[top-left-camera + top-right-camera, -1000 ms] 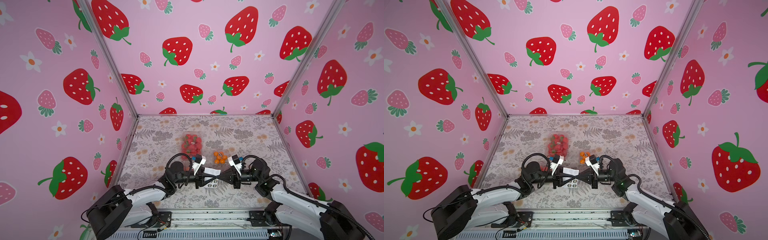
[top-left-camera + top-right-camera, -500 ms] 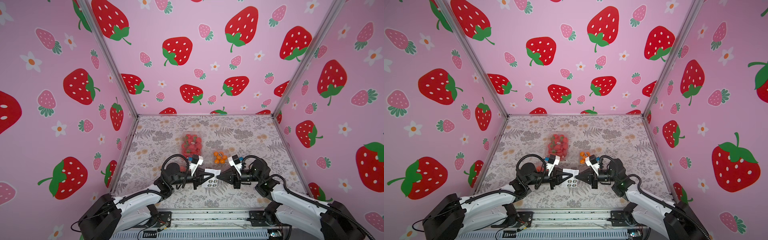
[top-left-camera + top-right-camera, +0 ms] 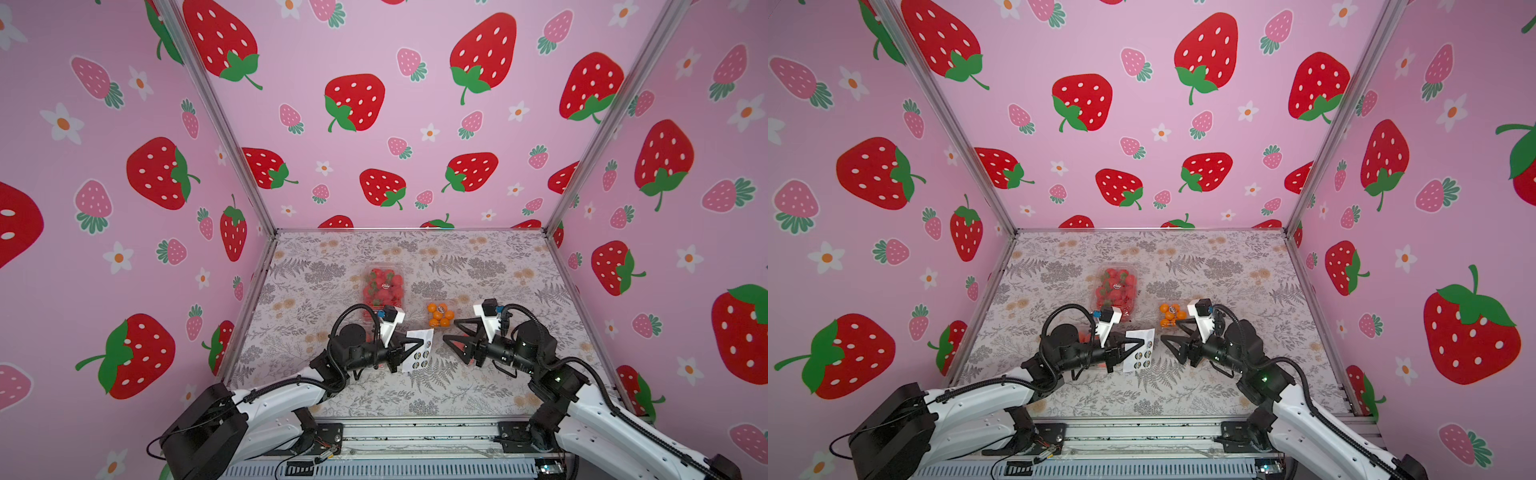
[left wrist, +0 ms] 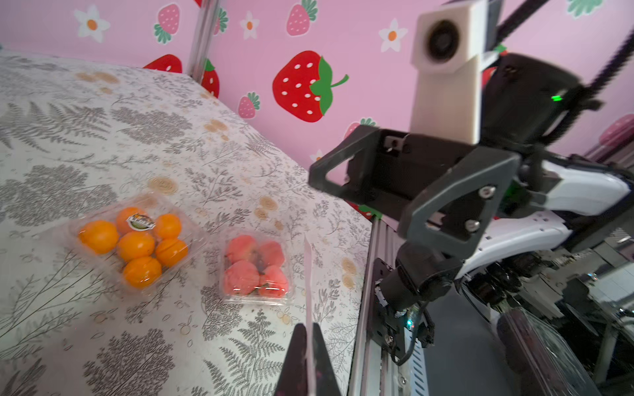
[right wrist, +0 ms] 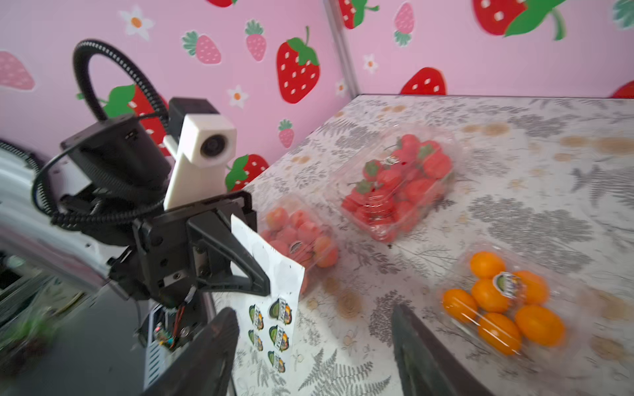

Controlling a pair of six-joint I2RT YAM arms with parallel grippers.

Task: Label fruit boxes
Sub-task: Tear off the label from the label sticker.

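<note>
In both top views my left gripper (image 3: 409, 348) (image 3: 1130, 347) is shut on the edge of the white sticker sheet (image 3: 419, 351) (image 3: 1140, 350), held above the table near its front. My right gripper (image 3: 449, 331) (image 3: 1168, 331) stands open a little to its right, holding nothing. Behind them lie the strawberry box (image 3: 383, 286) (image 3: 1116, 289) and the small orange box (image 3: 440, 315) (image 3: 1171, 313). The left wrist view shows the sheet (image 4: 307, 274) edge-on, the orange box (image 4: 133, 245) and a small peach-pink box (image 4: 255, 267). The right wrist view shows a peach-pink box (image 5: 298, 236) behind the sheet (image 5: 271, 291).
Pink strawberry-print walls close the table (image 3: 478, 386) in at the left, back and right. A metal rail (image 3: 415, 432) runs along the front edge, where both arm bases are mounted. The strawberry box (image 5: 398, 185) and the orange box (image 5: 504, 301) each carry a round sticker on the lid.
My right gripper has opened, let go of the sheet and drawn back to the right. The left gripper has shut on the sheet, which now hangs from it alone.
</note>
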